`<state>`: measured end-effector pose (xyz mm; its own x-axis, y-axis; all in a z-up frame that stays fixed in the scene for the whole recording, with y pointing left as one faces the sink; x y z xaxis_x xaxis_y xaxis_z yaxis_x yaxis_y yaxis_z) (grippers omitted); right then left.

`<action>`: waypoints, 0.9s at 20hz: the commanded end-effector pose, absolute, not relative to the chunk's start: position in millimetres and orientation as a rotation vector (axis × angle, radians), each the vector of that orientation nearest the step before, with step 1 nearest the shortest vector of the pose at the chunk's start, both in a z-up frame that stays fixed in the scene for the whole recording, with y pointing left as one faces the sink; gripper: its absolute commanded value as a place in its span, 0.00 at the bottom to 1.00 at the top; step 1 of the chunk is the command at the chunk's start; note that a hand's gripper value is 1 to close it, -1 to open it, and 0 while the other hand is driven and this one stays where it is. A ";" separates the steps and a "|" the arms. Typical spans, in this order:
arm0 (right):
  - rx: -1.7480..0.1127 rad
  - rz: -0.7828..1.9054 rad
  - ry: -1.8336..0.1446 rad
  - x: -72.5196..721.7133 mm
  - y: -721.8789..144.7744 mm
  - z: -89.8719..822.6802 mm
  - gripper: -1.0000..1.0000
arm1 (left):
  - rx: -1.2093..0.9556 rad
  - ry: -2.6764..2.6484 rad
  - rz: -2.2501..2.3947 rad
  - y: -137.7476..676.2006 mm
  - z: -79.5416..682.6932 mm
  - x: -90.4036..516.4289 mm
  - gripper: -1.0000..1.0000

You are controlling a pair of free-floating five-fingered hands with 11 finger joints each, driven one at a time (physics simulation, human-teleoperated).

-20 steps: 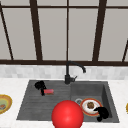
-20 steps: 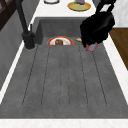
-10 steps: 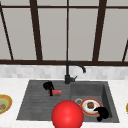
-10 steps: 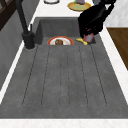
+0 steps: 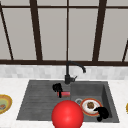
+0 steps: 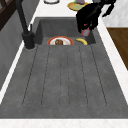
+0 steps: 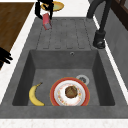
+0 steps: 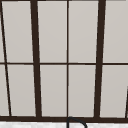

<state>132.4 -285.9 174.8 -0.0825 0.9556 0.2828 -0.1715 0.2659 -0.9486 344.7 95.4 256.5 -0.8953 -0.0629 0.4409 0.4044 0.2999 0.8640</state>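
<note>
Left hand (image 5: 57, 87), curled around the red box (image 5: 64, 94), has shifted toward the faucet (image 5: 68, 75).

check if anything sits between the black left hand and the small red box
Nothing visible does. The left hand has its fingers curled round the small red box and holds it tilted in the air above the grey ribbed draining board.

One banana (image 7: 35, 94), one red box (image 7: 46, 21), one red ball (image 5: 67, 114), perhaps three plates (image 7: 69, 94).
</note>
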 end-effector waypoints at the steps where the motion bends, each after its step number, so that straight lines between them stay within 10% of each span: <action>1: -0.836 1.146 -1.286 132.4 -285.9 174.8 0.50 | -0.285 -2.158 -1.670 64.4 245.6 345.0 1.00; 18: -0.836 1.146 -1.286 132.4 -285.9 174.8 0.50 | -0.260 -2.158 -1.690 -72.5 187.4 345.0 1.00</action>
<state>132.4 -285.9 174.8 -0.0825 0.9556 0.2828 -0.1715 0.2659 -0.9486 345.0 -49.6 197.4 -0.8963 -0.0799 0.4361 0.3998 0.2794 0.8730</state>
